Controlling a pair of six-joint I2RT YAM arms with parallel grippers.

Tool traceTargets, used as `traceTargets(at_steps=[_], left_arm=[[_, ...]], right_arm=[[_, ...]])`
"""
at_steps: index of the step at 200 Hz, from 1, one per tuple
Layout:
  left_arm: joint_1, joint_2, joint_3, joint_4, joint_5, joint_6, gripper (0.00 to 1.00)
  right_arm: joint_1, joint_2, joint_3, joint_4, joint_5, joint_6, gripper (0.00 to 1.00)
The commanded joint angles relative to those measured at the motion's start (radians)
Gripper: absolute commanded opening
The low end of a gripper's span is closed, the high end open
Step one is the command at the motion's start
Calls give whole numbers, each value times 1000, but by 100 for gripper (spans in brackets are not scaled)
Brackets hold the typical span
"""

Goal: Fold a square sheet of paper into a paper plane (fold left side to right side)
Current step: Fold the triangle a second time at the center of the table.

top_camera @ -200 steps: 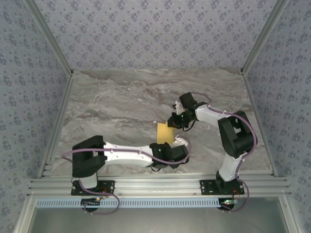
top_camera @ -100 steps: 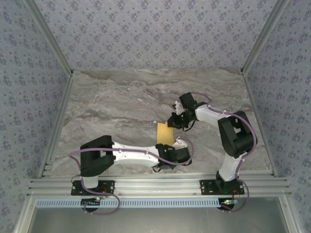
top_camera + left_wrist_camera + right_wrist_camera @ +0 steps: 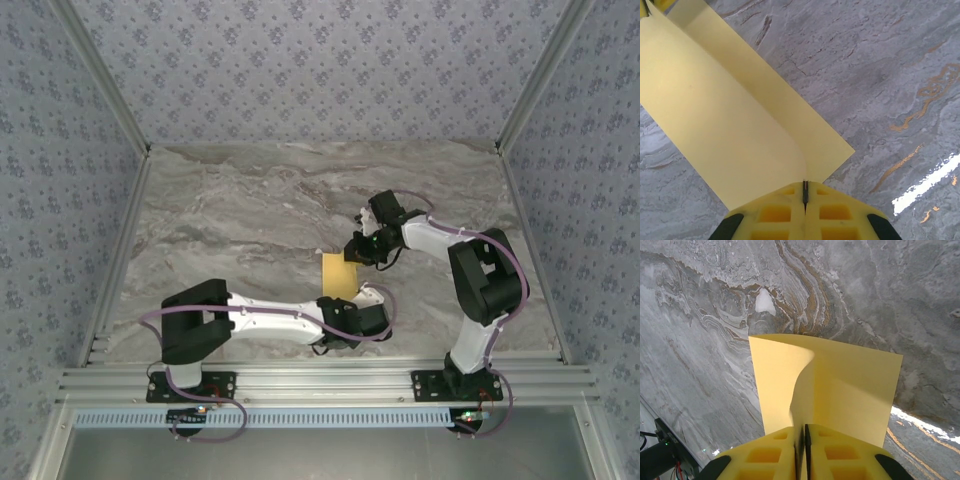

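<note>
The square sheet of paper point(image 3: 338, 272) shows from above as a narrow yellow-orange rectangle on the marble table, held between both grippers. My left gripper point(image 3: 346, 300) is at its near end. In the left wrist view its jaws point(image 3: 804, 186) are pressed together on a raised pleat of the sheet point(image 3: 730, 130). My right gripper point(image 3: 353, 252) is at the far end. In the right wrist view its jaws point(image 3: 804, 428) pinch a curled-up layer of the sheet point(image 3: 855, 390), with only a thin slit between them. Between the grippers the sheet's upper layer is raised and curved.
The grey-veined marble table point(image 3: 230, 220) spreads around the sheet, with room to the left and back. An aluminium rail point(image 3: 320, 380) runs along the near edge by the arm bases. Patterned walls enclose the left, right and back.
My left gripper has gone from open to shut on the sheet's near end, and its arm shifted a little to the right. The right arm has stayed almost still.
</note>
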Motion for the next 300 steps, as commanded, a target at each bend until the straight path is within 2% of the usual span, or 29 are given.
traceTargets(at_steps=[1, 39, 75, 92, 112, 127, 172, 208, 231, 300], left_arm=[[15, -70, -30, 40, 24, 0, 0], [68, -138, -108, 138, 130, 2, 0], [139, -205, -208, 269, 269, -2, 0], [181, -238, -256, 316, 339, -6, 0], [229, -280, -306, 353, 416, -11, 0], [267, -311, -342, 380, 481, -10, 0], [363, -368, -419, 425, 599, -7, 0], [409, -360, -412, 401, 634, 23, 0], [428, -342, -394, 365, 641, 46, 0], [467, -302, -367, 329, 643, 91, 0]], right_arm=[[-2, 9, 30, -10, -23, -8, 19], [-10, -77, 23, 36, -2, -16, 42], [-47, -241, -50, 88, 55, -22, 66], [-64, -323, -103, 85, 74, -30, 72], [-67, -403, -168, 60, 96, -55, 73], [-65, -460, -234, 60, 93, -54, 69], [-3, -581, -458, 147, 69, 37, 37], [109, -584, -574, 236, 138, 114, 18], [154, -539, -581, 250, 157, 128, 12], [237, -425, -548, 224, 208, 141, 10]])
